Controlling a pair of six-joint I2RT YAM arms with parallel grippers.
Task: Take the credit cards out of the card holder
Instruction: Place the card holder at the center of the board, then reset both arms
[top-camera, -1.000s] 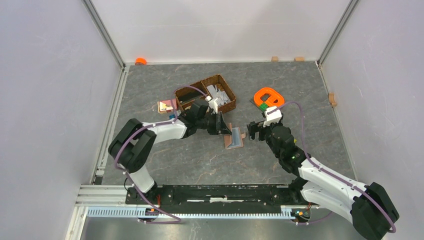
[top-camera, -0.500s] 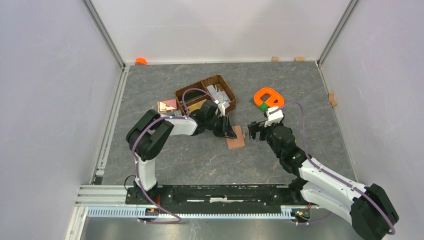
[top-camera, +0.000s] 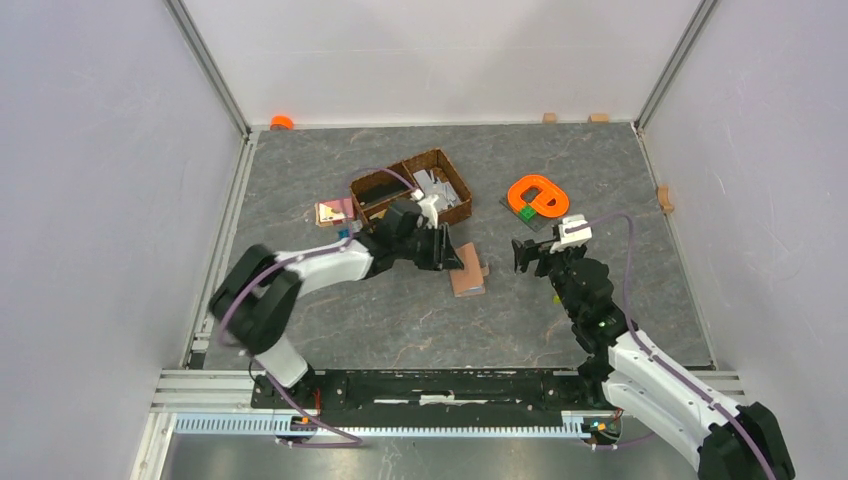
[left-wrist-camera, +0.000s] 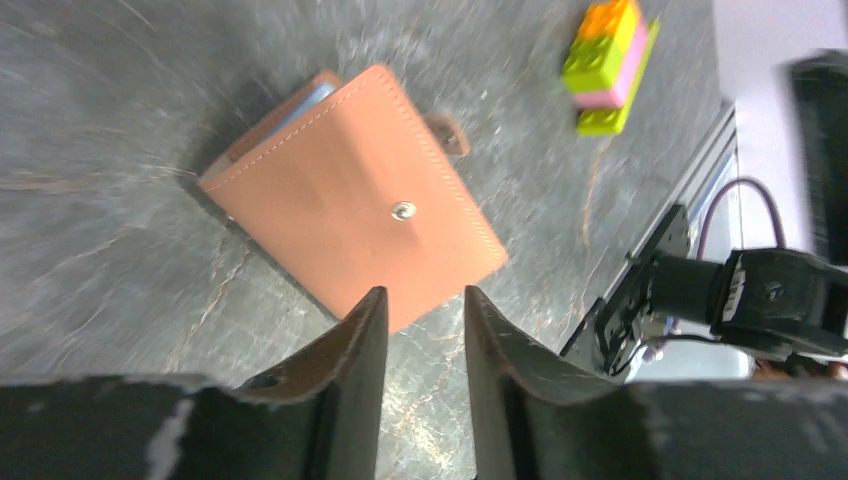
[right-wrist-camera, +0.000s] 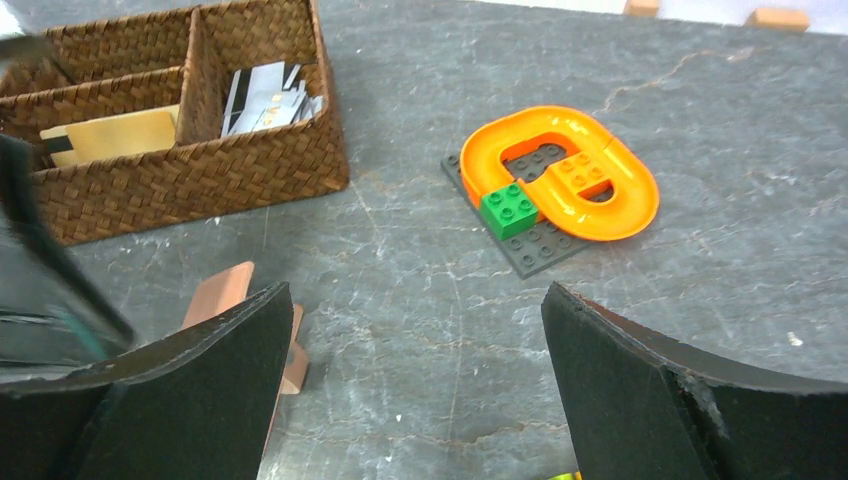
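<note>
Card holder lies flat and folded shut on the table, mid-workspace, between the two grippers and closer to the left one. From the top view its long axis runs roughly near-far, slightly tilted. Snap stud faces up and is bare. The tab sticks out loose from the long edge facing the right arm. A sliver of a blue credit card shows along one short edge; I can't tell how many cards are inside. Left gripper is at the holder's far-left side. In its wrist view the fingers are a narrow gap apart with nothing between them, tips over the holder's near corner; I can't tell if they touch it. Right gripper sits just right of the holder and apart from it, with its jaws spread wide and empty. Only a corner of the holder is visible past its left finger. Surroundings: the wicker basket behind the left gripper has loose cards in one compartment and a flat tan piece in another. An orange oval track on a dark grey baseplate with a green brick is far-right, well apart from the holder. A toy brick stack sits on the right arm's side, near the holder. A pink-and-white square piece lies left of the basket. Only the left arm itself crowds the holder.
</note>
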